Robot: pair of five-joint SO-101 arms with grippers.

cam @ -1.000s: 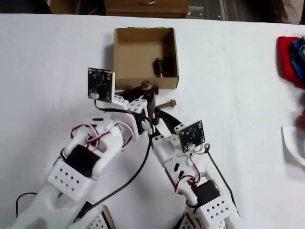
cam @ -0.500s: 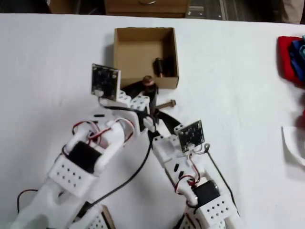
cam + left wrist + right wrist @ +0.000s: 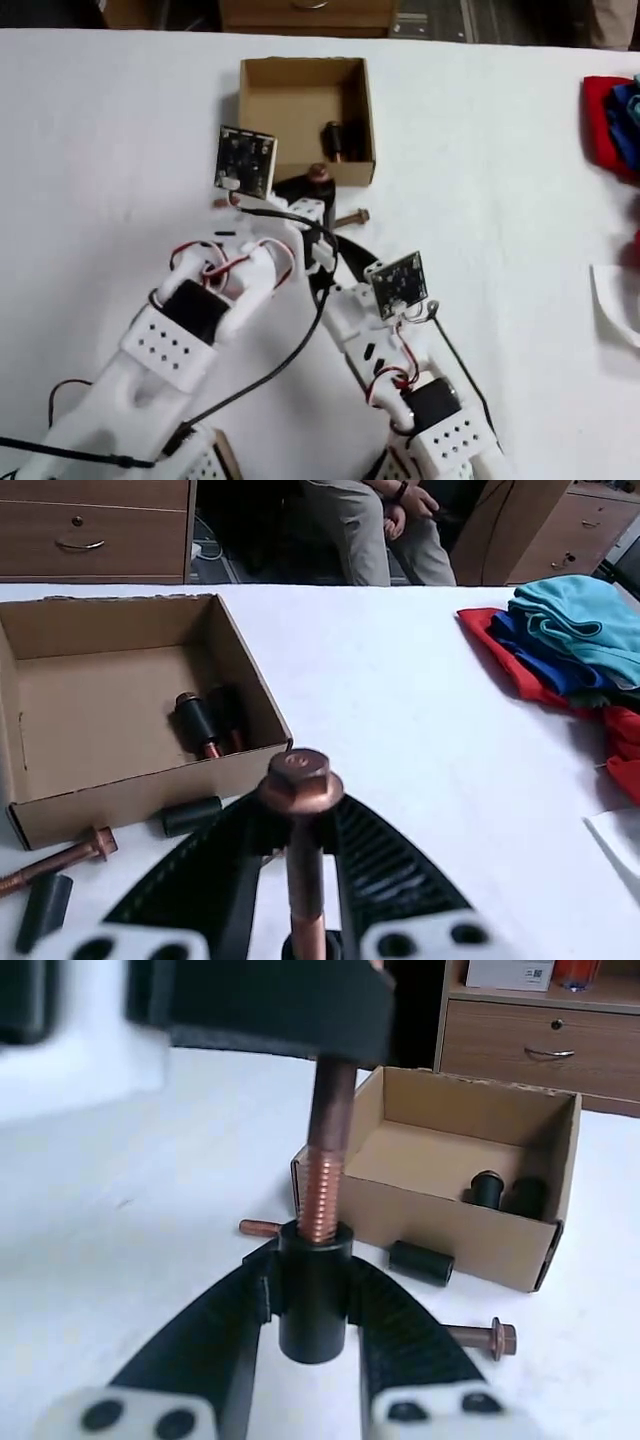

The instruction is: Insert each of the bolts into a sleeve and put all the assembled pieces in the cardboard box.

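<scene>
The left hand (image 3: 297,818) grips a copper bolt (image 3: 299,778) upright, its threaded tip inside the black sleeve (image 3: 313,1305) pinched by the right hand (image 3: 312,1266). The cardboard box (image 3: 285,120) sits just beyond at 12 o'clock, two assembled pieces (image 3: 335,140) inside.

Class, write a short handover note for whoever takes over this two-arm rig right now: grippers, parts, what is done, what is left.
Left gripper: shut on a bolt, held upright, head up.
Right gripper: shut on a sleeve, with the bolt tip just at its mouth.
Cardboard box: two assembled pieces inside.
On the table before the box: loose sleeve, second sleeve, loose bolt, second bolt.
Done: two pieces boxed.
Left: seat this bolt, box it, then assemble and box the two loose pairs.
</scene>
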